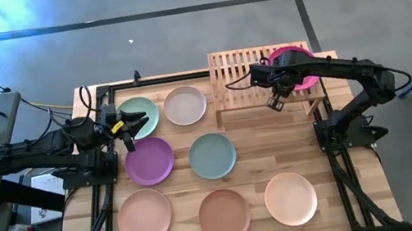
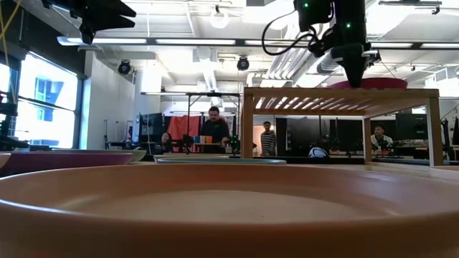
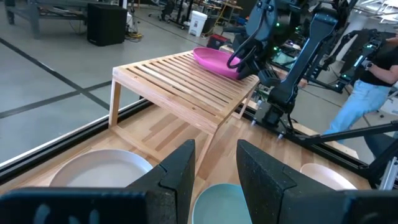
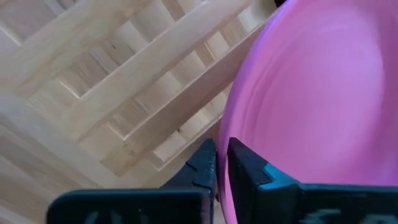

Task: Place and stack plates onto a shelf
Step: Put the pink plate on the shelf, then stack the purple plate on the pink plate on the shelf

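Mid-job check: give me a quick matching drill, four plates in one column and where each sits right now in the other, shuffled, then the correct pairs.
Plates:
1. magenta plate
2. mint green plate
3. cream plate
4. grey-teal plate

Places:
A. middle of the table, between the purple plate and the right arm's base
B. on the shelf, at its right end, by the right pincer
C. near row, right end
D. far row, left end, beside the left pincer

Pairs: 1-B, 2-D, 3-C, 4-A

Right claw [image 4: 221, 163] pinched, left claw [image 3: 214, 163] parted
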Motion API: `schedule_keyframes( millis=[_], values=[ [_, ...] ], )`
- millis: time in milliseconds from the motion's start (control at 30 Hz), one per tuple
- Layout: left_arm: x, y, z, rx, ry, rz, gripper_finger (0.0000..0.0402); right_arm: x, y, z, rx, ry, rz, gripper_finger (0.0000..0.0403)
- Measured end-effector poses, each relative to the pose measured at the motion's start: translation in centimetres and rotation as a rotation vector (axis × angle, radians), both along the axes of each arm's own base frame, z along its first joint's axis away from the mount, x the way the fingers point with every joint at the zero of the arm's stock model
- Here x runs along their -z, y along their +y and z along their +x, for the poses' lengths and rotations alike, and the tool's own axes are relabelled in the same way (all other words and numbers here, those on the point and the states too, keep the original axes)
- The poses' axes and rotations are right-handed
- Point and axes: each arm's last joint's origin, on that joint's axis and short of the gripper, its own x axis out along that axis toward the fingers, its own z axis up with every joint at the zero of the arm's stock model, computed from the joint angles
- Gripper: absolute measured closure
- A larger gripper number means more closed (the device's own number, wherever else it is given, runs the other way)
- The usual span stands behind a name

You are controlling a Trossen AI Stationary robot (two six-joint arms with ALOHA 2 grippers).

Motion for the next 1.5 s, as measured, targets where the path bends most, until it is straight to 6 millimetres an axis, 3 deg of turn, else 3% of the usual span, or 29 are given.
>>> schedule_keyframes(
  millis=[267,433,733,1000,1500],
  values=[
    [0.0,0.0,0.0,0.002,0.003,0.0,0.0296,-0.1,0.1,0.0,0.0,-0.002,0.001,0.0308],
    [0.3,0.0,-0.1,0.002,0.036,-0.001,0.0296,-1.9,0.1,0.2,0.004,-0.042,-0.013,0.0286],
    [0.9,0.0,-0.2,0.003,0.095,-0.01,0.0296,-6.8,1.0,0.8,0.015,-0.282,0.044,0.0284],
    [2.0,-0.2,-0.3,0.026,0.16,-0.163,0.0296,-10.6,3.0,1.1,0.048,-0.511,0.191,0.0284],
    [4.9,-0.8,3.7,0.072,0.349,-0.474,0.0296,-11.3,7.2,2.0,0.05,-0.567,0.199,0.0284]
  ],
)
